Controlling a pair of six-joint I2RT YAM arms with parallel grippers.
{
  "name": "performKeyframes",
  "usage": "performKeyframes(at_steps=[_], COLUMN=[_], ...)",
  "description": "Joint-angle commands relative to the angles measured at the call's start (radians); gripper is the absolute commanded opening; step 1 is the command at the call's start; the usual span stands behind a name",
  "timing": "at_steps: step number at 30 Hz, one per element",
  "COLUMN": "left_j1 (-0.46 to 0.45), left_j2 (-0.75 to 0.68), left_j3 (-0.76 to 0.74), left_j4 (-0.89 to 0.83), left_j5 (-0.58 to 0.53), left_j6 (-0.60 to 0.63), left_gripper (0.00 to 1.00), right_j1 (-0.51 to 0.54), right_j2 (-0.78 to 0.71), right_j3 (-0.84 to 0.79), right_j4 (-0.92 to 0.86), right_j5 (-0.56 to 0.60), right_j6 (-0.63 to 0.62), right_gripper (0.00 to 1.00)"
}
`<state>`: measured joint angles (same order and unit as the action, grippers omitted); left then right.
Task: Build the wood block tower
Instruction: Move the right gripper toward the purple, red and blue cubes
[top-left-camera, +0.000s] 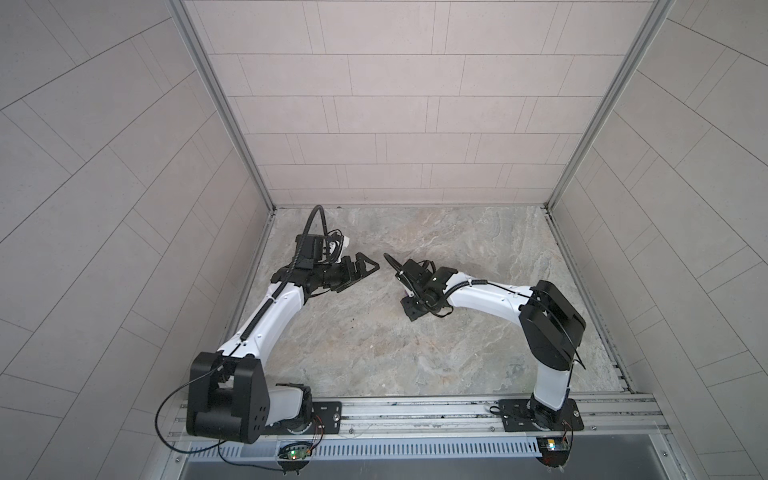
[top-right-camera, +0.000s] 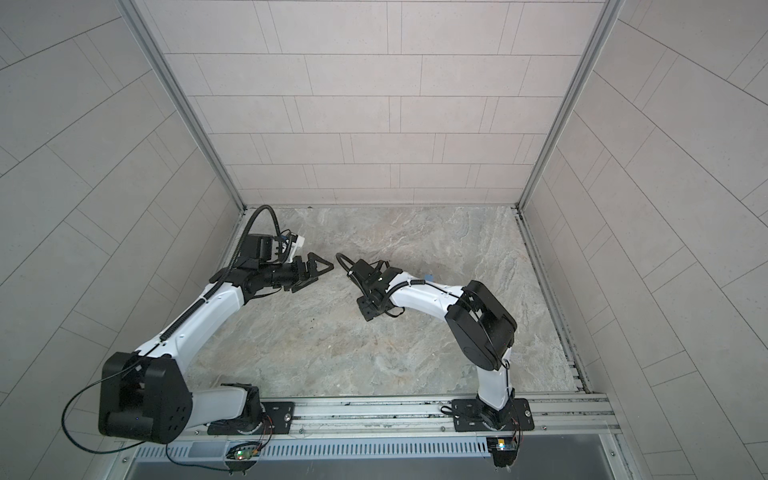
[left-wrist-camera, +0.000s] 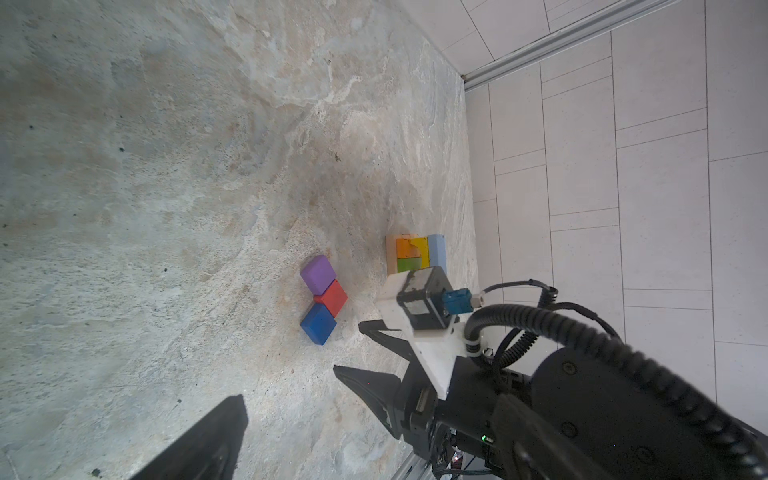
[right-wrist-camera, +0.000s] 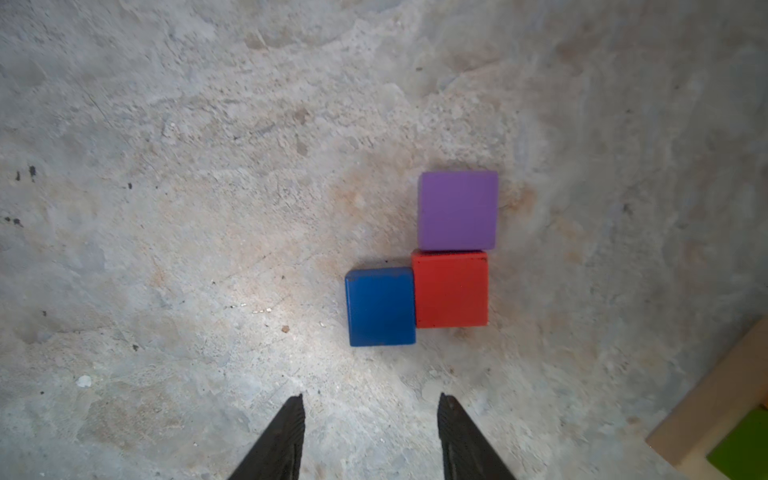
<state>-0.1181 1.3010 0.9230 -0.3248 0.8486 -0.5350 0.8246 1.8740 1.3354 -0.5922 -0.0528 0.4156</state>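
Marbled tabletop (right-wrist-camera: 166, 166), three loose cubes (right-wrist-camera: 451, 289); left fingers (left-wrist-camera: 208, 449) wide, right fingers (right-wrist-camera: 282, 440) narrower, empty.

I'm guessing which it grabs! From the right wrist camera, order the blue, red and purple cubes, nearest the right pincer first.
1. blue cube, just ahead of the right pincer.
2. red cube, against the blue one's side.
3. purple cube, beyond red, farthest.

Mottled grey stone tabletop (top-left-camera: 415, 353), boxed in by pale tiled walls (top-left-camera: 374, 104); metal rail (top-left-camera: 415, 411) and slotted grille (top-left-camera: 415, 449) at six o'clock.
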Motion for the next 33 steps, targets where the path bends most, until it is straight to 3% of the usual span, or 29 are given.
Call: performKeyframes(at_steps=[1, 16, 33], left_j1=[0.008, 0.008, 0.008], left_j2=[-0.022, -0.027, -0.029], left_j3=[-0.004, -0.007, -0.008], left_j4=[0.019, 0.022, 0.024], left_j5=[0.012, 0.012, 0.014], left_j6=[-0.002, -0.004, -0.002], left_gripper=[1.0, 1.0, 1.0], right_j1=[0.005, 0.007, 0.007], right_j2=[0.02, 0.088, 0.174], right_j3=[0.018, 0.018, 0.136], right_j4=[0.013, 0.02, -0.029], right_j5=[0.022, 0.045, 0.057], right_j6=[0.007, 0.019, 0.008], right_gripper=[0.52, 0.52, 0.5])
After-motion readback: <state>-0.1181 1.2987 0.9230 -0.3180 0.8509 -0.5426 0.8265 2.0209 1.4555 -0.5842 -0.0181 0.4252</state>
